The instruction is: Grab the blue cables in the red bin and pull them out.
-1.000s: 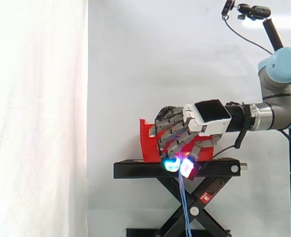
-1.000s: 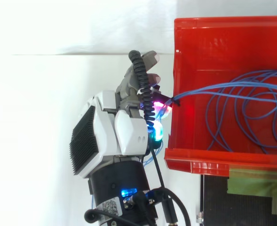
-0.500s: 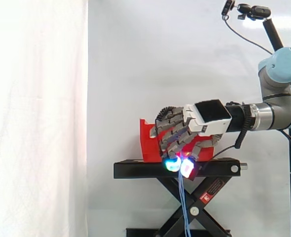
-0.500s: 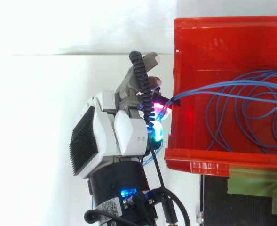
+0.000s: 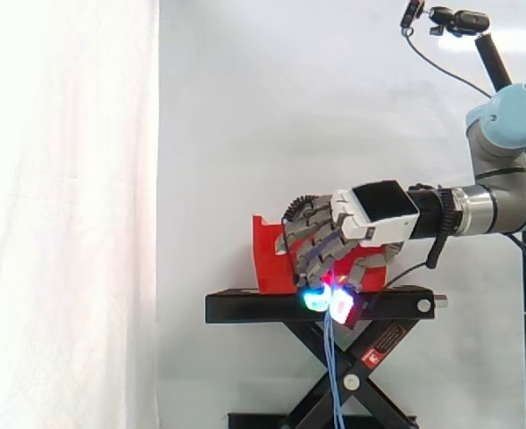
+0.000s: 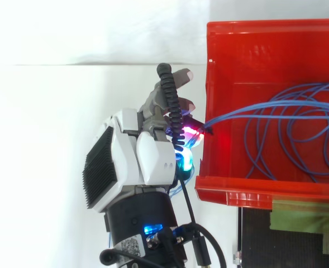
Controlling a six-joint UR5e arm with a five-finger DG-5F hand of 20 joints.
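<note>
The red bin (image 6: pixel 265 56) stands on the black stand (image 5: pixel 245 307). Coils of blue cables (image 6: pixel 287 134) lie inside it, and a bundle of strands runs over its near wall to my hand (image 6: pixel 144 153). The hand sits just outside that wall with its fingers curled down, pinching the strands between glowing magenta and cyan fingertips (image 5: pixel 341 306). In the side view the hand (image 5: pixel 374 214) is in front of the bin (image 5: pixel 267 259), and blue cable ends (image 5: pixel 332 375) hang down below the fingertips, past the stand's edge.
A black scissor lift (image 5: pixel 352 380) holds the stand up. The white curtain (image 5: pixel 66 214) hangs behind and to the left. A green and black surface (image 6: pixel 298 229) lies beside the bin's front lip in the top view.
The hand has stayed in place, but its fingers have closed slightly. The strands over the bin wall look no tauter.
</note>
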